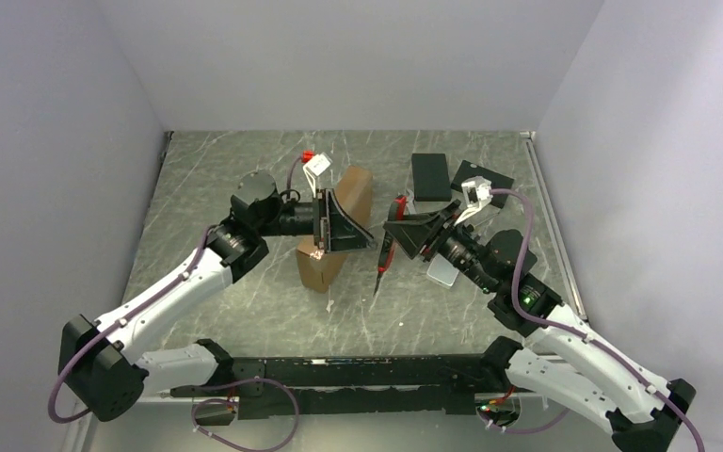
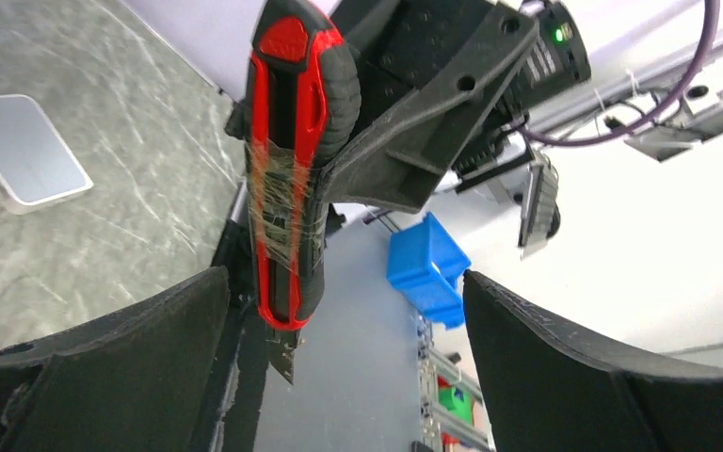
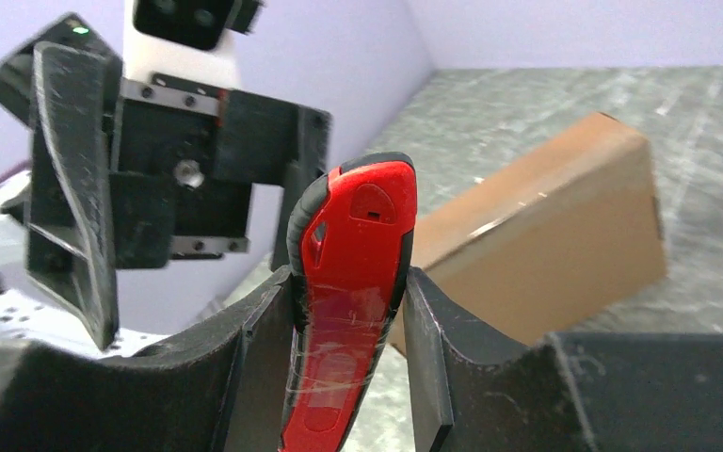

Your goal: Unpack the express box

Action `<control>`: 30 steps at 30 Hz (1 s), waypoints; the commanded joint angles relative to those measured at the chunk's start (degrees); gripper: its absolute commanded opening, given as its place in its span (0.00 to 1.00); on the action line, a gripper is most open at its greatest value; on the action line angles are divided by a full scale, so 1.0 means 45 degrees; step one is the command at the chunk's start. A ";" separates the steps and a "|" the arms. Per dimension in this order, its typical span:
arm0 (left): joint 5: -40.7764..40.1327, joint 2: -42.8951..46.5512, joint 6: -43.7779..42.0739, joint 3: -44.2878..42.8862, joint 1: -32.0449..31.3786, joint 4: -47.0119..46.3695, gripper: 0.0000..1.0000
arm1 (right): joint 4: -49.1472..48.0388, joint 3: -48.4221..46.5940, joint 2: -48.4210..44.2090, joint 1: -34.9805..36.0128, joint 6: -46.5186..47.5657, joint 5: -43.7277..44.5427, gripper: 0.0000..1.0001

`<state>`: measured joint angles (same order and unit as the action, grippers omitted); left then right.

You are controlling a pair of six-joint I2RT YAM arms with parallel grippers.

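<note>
The right gripper (image 3: pixel 348 367) is closed to a narrow gap. Both fingers (image 3: pixel 433 358) press on the sides of a red and black utility knife (image 3: pixel 353 282), which has clear tape wound round its handle. In the left wrist view the knife hangs point down, with a short blade (image 2: pixel 282 356) showing at its lower end.

The left gripper (image 2: pixel 344 282) is spread wide. Its fingers (image 2: pixel 141 358) stand well apart and nothing is between them. In the top view it sits over the middle of the express box (image 1: pixel 350 193). Contact with the box cannot be determined.

The express box lies at the centre of the table (image 1: pixel 245 160), with its long axis running from 1 o'clock to 7 o'clock. In the right wrist view its far end sits higher than its near end. The knife is just beside the box at 4 o'clock and clear of it.

Two black boxes (image 1: pixel 430 176) lie at 2 o'clock from the express box, near the back wall. A pale grey flat plate (image 1: pixel 444 273) lies on the table at 4 o'clock, partly under the right arm. A blue bin (image 2: pixel 428 268) appears beyond the table edge in the left wrist view.
</note>
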<state>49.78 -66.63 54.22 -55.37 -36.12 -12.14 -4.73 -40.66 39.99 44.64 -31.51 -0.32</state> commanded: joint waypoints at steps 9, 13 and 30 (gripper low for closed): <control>0.0603 0.0133 -0.0216 0.0028 -0.1383 -0.1718 0.98 | -0.3500 -0.1058 0.0519 -0.0039 -0.1397 -0.2902 0.00; 0.0570 -0.0111 -0.0154 0.0053 -0.1746 -0.2312 0.83 | -0.4355 -0.0731 0.0499 -0.0046 -0.1557 -0.3186 0.00; 0.0046 -0.0102 -0.0575 0.0027 -0.1973 -0.2218 0.59 | -0.6312 0.0233 -0.0063 -0.0038 -0.1878 -0.2099 0.00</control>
<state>50.61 -67.26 52.84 -54.65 -44.45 -20.34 -25.54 -39.48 40.38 44.64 -39.22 -11.53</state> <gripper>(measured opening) 0.609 0.448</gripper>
